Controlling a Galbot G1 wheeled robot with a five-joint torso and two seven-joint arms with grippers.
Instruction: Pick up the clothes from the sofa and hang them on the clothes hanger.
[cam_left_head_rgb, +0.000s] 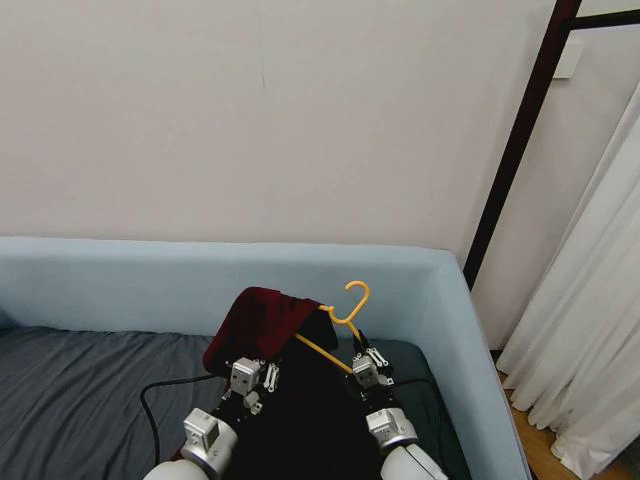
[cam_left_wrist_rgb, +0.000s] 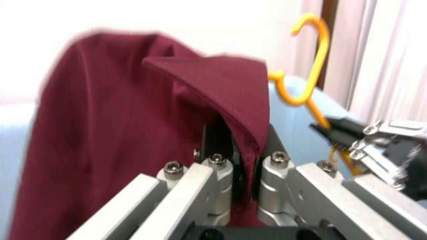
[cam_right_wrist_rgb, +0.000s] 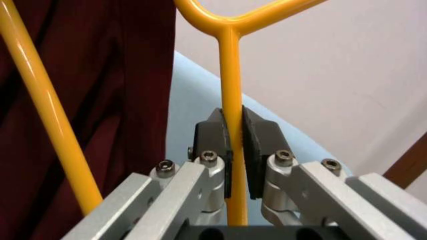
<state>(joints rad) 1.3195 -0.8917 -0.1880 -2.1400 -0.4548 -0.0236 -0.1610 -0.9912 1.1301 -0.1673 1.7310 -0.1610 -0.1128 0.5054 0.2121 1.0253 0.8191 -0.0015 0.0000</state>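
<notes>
My left end effector (cam_left_wrist_rgb: 244, 150) is closed on a fold of the dark red shirt (cam_left_head_rgb: 258, 320), held up above the sofa (cam_left_head_rgb: 120, 285). My right end effector (cam_right_wrist_rgb: 235, 145), between its fingers, clamps the stem of the yellow hanger (cam_left_head_rgb: 343, 312). I judge the cloth light, limp and slippery: grip the collar edge.

Above the right gripper (cam_left_head_rgb: 362, 352) is open air; ahead, sofa backrest (cam_left_head_rgb: 150, 285) and wall (cam_left_head_rgb: 250, 110) block; curtain (cam_left_head_rgb: 590, 330) stands to its right.

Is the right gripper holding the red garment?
No, the right gripper is shut on the yellow hanger; the left gripper pinches the red garment.
</notes>
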